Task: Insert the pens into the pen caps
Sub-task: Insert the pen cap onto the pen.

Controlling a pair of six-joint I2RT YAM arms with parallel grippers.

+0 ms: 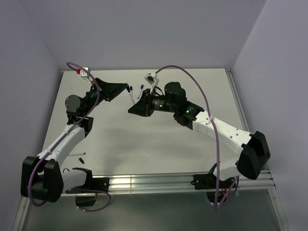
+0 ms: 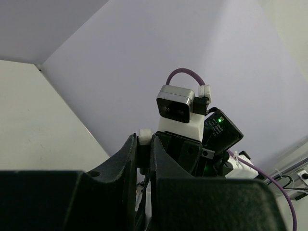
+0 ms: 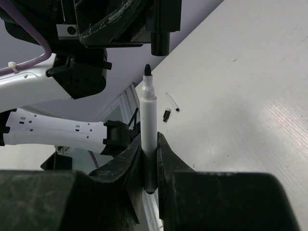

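My right gripper (image 3: 149, 144) is shut on a white-barrelled pen (image 3: 148, 120) whose black tip points at a black pen cap (image 3: 160, 43). My left gripper (image 1: 128, 88) holds that cap just beyond the tip, with a small gap between them. From above, both grippers meet over the far middle of the table, and the right gripper (image 1: 135, 107) holds the pen (image 1: 133, 98) slanting up toward the cap (image 1: 130, 87). In the left wrist view the left gripper (image 2: 144, 144) has its fingers closed on the cap's white end (image 2: 145, 136).
A blue-tipped pen (image 1: 142, 89) lies just behind the grippers. A loose pen (image 3: 172, 102) and a black cap (image 3: 166, 115) lie on the white table (image 1: 159, 144) near the left arm; the pen also shows from above (image 1: 81, 154). Walls enclose the table.
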